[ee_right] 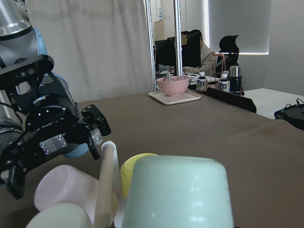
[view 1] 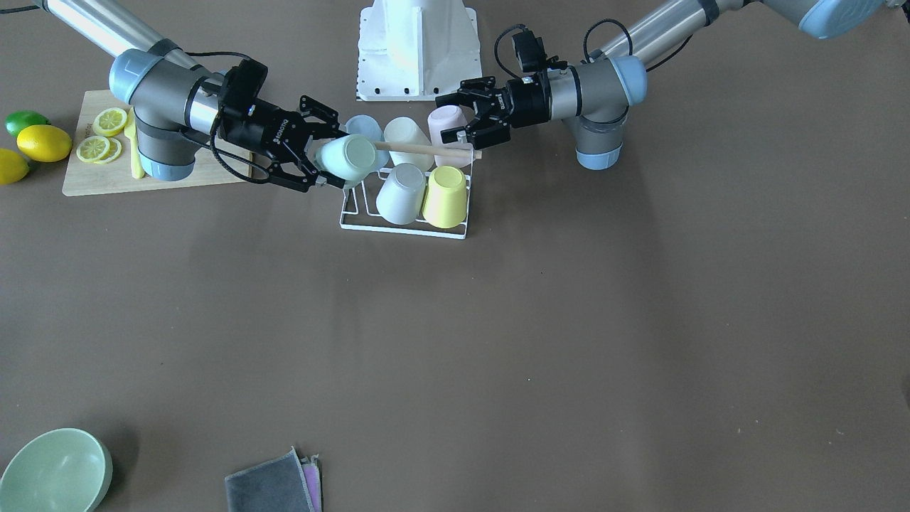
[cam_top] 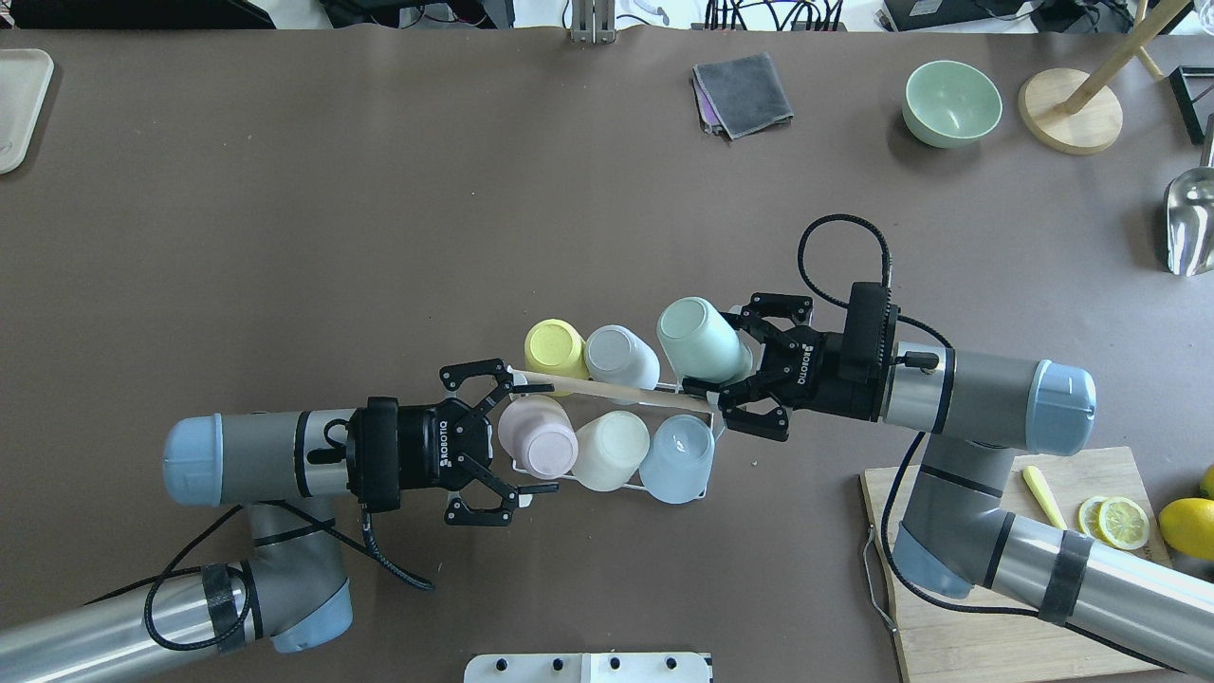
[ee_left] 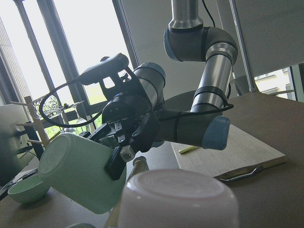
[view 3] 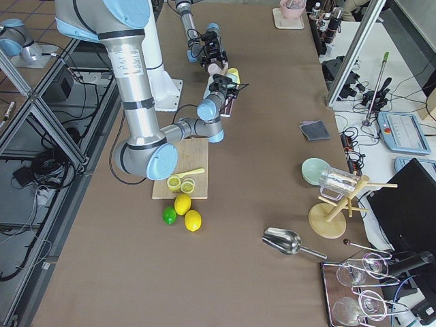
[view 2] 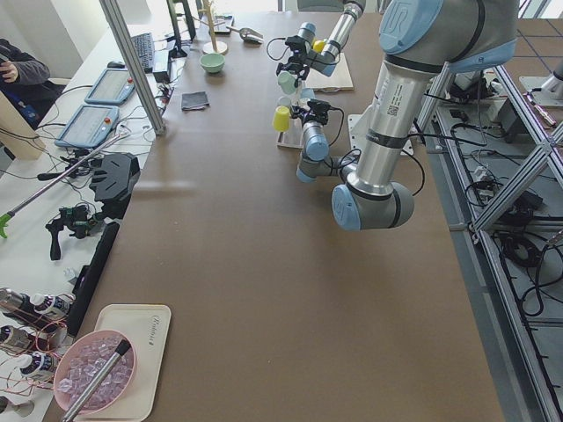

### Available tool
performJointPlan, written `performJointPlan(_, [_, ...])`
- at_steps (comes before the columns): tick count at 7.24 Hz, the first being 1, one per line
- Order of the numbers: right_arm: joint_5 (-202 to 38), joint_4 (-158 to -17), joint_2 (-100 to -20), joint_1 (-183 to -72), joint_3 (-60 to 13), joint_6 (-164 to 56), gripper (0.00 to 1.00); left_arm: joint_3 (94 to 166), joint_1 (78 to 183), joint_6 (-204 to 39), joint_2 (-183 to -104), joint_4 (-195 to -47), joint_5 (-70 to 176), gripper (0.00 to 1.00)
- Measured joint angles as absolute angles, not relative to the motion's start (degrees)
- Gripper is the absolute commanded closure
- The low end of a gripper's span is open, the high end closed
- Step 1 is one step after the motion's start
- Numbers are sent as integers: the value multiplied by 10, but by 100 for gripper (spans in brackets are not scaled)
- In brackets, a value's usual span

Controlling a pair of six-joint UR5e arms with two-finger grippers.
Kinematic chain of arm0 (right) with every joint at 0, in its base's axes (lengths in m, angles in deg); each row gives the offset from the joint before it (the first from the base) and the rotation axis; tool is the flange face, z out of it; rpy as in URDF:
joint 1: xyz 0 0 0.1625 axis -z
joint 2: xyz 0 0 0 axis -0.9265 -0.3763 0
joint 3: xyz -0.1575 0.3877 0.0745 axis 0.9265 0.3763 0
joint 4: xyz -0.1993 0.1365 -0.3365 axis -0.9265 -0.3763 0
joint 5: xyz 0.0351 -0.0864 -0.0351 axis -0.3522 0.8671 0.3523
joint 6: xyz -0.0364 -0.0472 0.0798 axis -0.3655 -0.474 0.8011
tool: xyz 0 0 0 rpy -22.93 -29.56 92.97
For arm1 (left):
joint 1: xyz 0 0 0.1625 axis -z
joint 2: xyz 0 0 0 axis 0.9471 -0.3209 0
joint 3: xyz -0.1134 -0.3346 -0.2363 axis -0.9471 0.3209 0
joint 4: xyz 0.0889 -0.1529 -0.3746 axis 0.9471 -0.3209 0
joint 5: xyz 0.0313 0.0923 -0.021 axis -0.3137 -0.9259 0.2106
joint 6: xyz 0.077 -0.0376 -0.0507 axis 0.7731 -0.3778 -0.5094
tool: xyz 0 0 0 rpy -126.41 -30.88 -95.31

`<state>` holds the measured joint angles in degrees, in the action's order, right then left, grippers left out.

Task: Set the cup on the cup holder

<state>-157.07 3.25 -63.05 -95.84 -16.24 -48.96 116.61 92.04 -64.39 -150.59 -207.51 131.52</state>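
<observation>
Mint cup [ee_right: 178, 194] right up against the lens, filling the bottom of the right wrist view. Sits in the opening right gripper [cam_top: 718, 353], tilted, base pointing away from the wrist. Hangs over the lower left corner of the cup holder [view 1: 402, 230], upper middle of the front-facing frame; on a prong or not, cannot tell. Shares that row with a white cup [view 1: 400, 193] and a yellow cup [view 1: 446, 197], both upside down. Beyond the wooden rod [view 1: 426, 149], higher in the frame: blue cup [view 1: 366, 128], cream cup [view 1: 407, 139], pink cup [view 1: 446, 122]. Left gripper [cam_top: 542, 438] spread wide, one finger either side of the pink cup; touching or not, cannot tell. Green bowl [view 1: 53, 469] far off, lower left corner.
</observation>
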Motion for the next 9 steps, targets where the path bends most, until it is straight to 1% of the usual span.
performJointPlan(4, [-1573, 31, -635, -960, -171, -486, 0, 1168, 921, -646, -1506, -2075, 1313, 2])
performJointPlan(6, [-1613, 10, -657, -988, -192, -485, 0, 1179, 928, -659, -1504, -2069, 1313, 2])
performJointPlan(8, [-1719, -53, -700, -1048, -241, -483, 0, 1218, 949, -668, -1492, -2011, 1316, 2])
performJointPlan(9, [-1777, -89, -727, -1083, -264, -480, 0, 1258, 961, -669, -1478, -1950, 1317, 2])
